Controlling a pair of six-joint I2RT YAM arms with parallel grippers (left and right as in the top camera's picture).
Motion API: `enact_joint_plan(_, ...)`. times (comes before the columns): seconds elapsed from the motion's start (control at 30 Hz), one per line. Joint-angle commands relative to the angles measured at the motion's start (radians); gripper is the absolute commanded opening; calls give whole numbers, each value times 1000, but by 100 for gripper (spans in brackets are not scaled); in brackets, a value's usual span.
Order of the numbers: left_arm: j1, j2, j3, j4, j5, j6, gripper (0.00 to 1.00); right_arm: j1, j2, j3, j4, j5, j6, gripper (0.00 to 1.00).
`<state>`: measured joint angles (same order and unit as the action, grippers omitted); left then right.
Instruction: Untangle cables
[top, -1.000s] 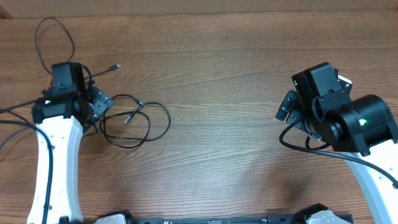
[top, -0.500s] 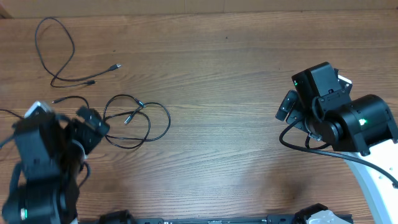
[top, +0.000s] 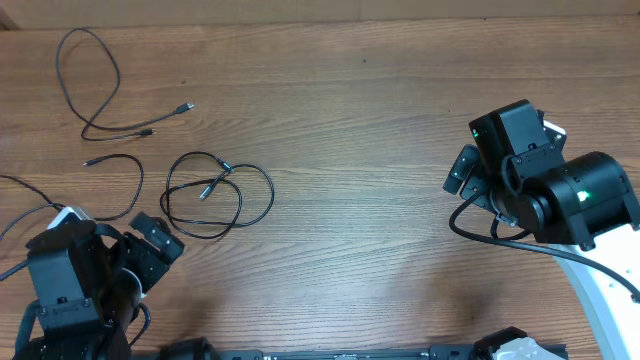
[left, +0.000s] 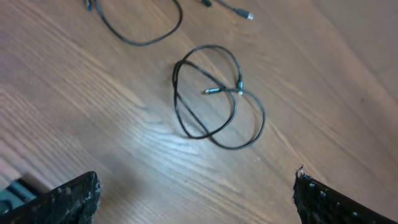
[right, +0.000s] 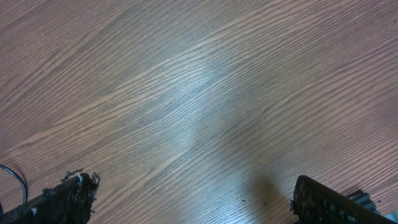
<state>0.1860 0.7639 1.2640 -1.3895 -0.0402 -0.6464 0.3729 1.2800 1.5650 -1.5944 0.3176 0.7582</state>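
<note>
Task partly done. One cable (top: 186, 105) lies separate near the worktop's far left corner. The coiled cable (top: 271, 196) beside it crosses itself and needs straightening. Left gripper (top: 152, 250) and right gripper (top: 462, 172): fingers wide, empty.

Wooden table (top: 380, 200): thin black cables (left: 238, 91) lying loose, one coiled.

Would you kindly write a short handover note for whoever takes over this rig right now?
Left tool: open, empty, raised high above the table.
Right tool: open, empty, far from every cable.
Cables: the long cable lies alone at the far left, with the short cable below it. Both look free of the others.
Left to do: the coiled cable crosses over itself and needs uncrossing.
</note>
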Motion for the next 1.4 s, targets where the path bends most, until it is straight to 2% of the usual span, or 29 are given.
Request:
enact_joint_plan(0.0, 5, 1, 12, -10, 5, 19, 99, -2, -26, 0, 3, 2, 0, 100)
enact_joint_plan(0.33, 5, 1, 12, -10, 5, 19, 100, -16, -214, 0, 3, 2, 0, 100)
enact_joint_plan(0.63, 5, 1, 12, -10, 5, 19, 100, -224, -400, 0, 2, 2, 0, 100)
enact_joint_plan(0.87, 5, 1, 12, -10, 5, 19, 100, -278, -560, -18, 23, 13, -2, 100)
enact_joint_plan(1.27, 5, 1, 12, -10, 5, 19, 100, -399, -897, -432, 318, -69, -7, 100)
enact_joint_plan(1.37, 5, 1, 12, -10, 5, 19, 100, -438, -971, -600, 515, -168, -12, 100)
